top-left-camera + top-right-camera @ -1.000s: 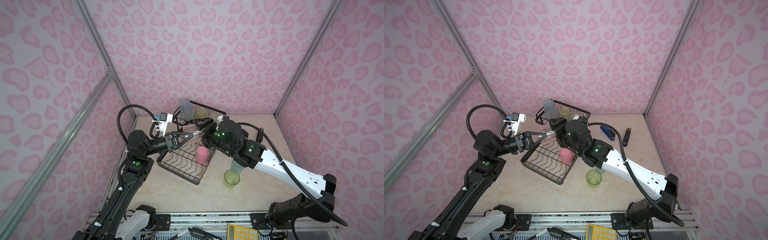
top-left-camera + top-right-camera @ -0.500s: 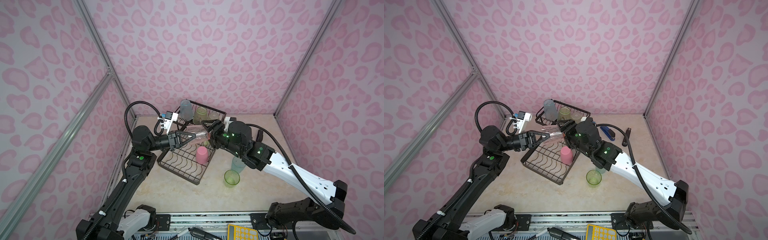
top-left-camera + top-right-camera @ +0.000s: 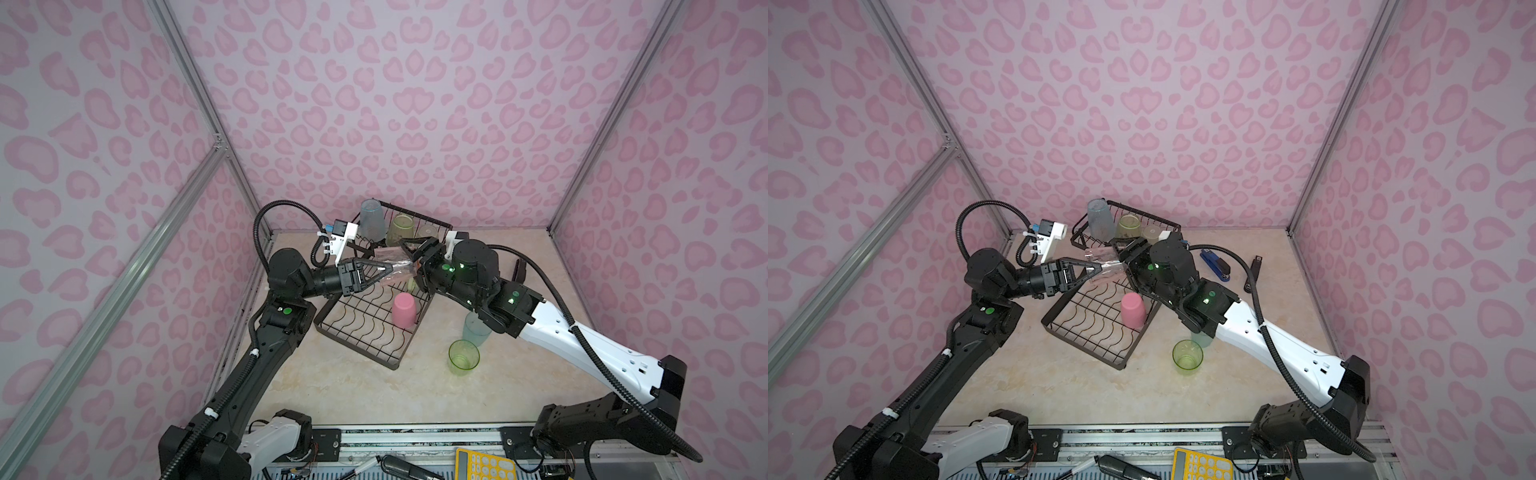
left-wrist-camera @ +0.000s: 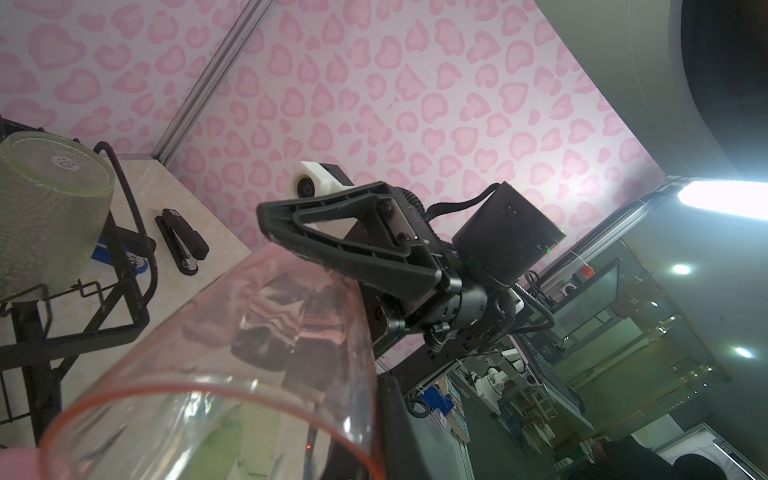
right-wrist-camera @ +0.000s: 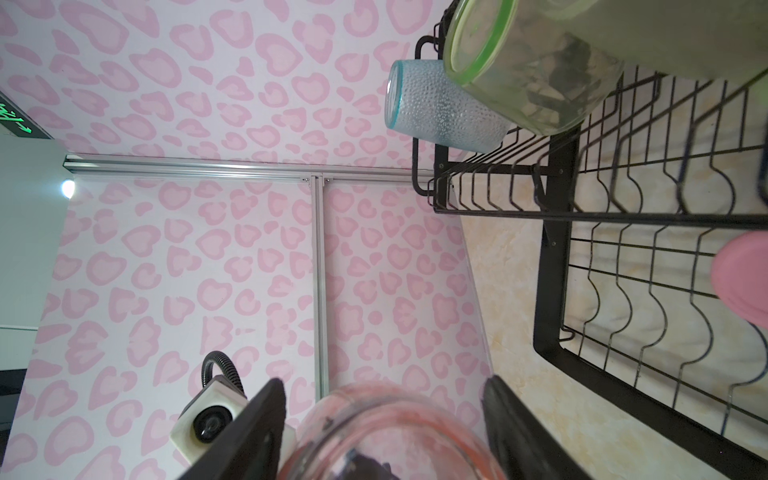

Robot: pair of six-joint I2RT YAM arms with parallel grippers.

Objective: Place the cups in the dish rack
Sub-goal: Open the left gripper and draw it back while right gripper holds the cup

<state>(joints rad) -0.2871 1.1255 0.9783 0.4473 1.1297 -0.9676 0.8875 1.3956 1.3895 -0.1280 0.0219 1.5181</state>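
Left end effector (image 3: 390,269) pinches clear pink cup (image 4: 216,357) by rim (likely light, slippery). Right end effector (image 5: 385,384) spread astride body.

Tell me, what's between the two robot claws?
A see-through pink cup, lying sideways in the air over the dish rack. The left gripper pinches its rim; the right gripper straddles its other end. Both top views show it.

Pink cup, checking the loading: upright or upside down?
Upside down: the pink cup shows a closed base on top, rim on the rack.
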